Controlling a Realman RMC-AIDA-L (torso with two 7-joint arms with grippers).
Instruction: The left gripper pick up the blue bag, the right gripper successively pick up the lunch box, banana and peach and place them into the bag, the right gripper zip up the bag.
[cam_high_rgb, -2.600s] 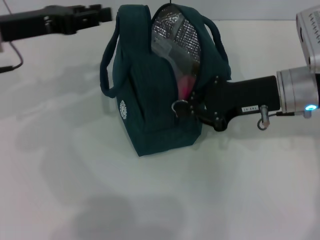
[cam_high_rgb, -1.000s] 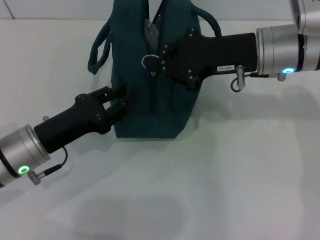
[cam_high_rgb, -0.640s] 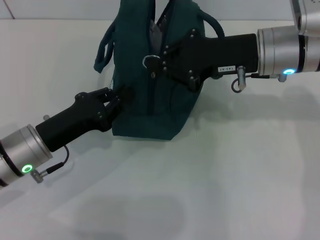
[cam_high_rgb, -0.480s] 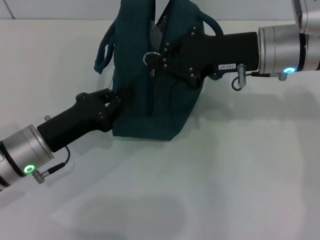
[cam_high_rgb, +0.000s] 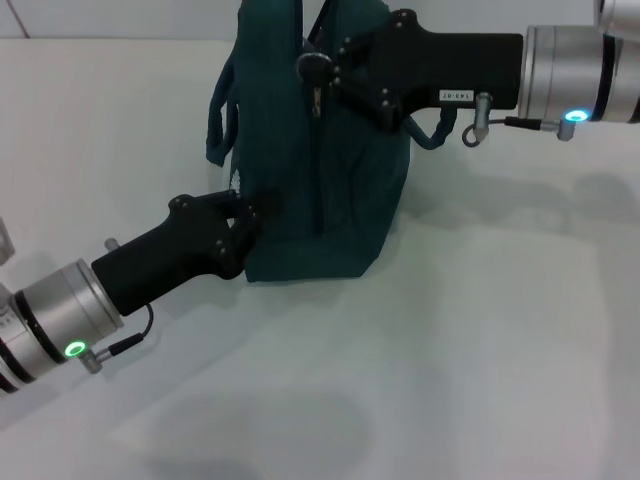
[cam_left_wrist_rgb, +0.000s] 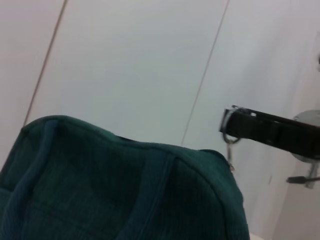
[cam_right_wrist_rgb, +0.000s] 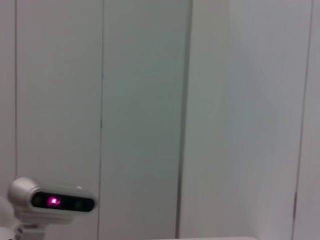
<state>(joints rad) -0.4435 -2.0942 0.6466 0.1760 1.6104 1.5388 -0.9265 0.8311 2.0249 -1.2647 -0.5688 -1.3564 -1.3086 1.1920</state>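
Zip pull ring dragged higher up blue bag by right gripper, fingers closed on it; left gripper fingers pinch bag's lower side. Zip nearly shut.

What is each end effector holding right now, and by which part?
Right end effector grips the blue bag's metal ring zip pull near the top. Left end effector pinches the bag's lower side.

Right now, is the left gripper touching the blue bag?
Touching. The head view shows the left gripper pressed against the lower side of the blue bag, with no gap visible between them.
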